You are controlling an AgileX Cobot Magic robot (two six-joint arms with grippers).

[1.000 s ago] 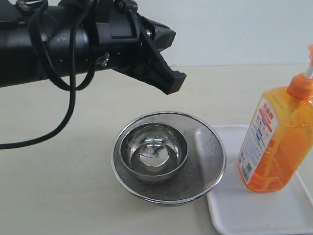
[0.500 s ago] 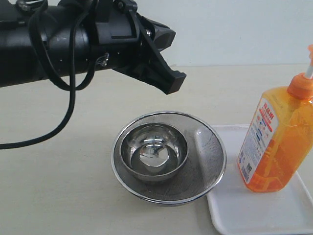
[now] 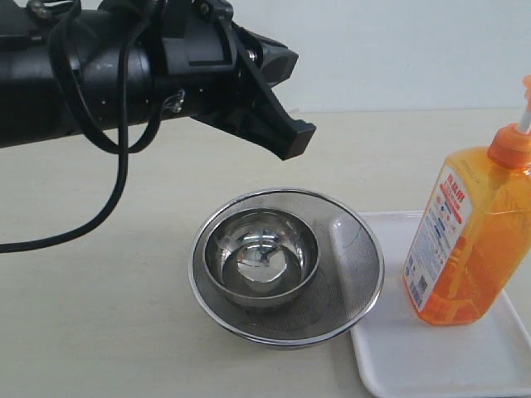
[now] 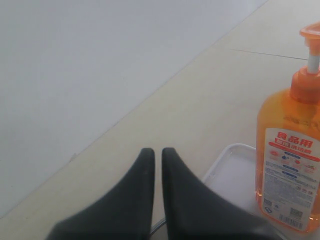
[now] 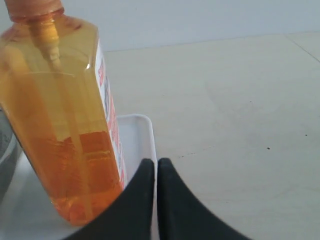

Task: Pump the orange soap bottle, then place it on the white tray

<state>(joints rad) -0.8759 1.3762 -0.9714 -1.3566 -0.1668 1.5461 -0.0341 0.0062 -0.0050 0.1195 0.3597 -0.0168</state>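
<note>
- Exterior view, nearest me: the white tray lies flat on the desk at the right, with its near edge cut off by the picture.
- The orange soap bottle stands upright on that tray, base inside the low rim, label turned left. Nothing grips it.
- Its white stem shows above the orange collar, so the pump head sits raised and is not pressed now.
- Just left of the tray is a round mesh strainer with a small steel bowl inside. The strainer rim meets the tray's left edge; I cannot tell if it rests on it.
- Right fingers: pressed together and empty. The right wrist view puts them low, close by the bottle's side at the tray rim, with no contact that I can see. They are out of the exterior view.
- The left fingers are held high above the strainer, well apart from the bottle. They are closed to a thin slit and hold nothing.
- Progress, my read: the placing looks done, since the bottle is on the tray and released.
- The pump step can't be confirmed. I can't make out any soap in the bowl or on the tray.
- If the pumping is done, only clearing the arms is left. If not, the head needs a press.
</note>
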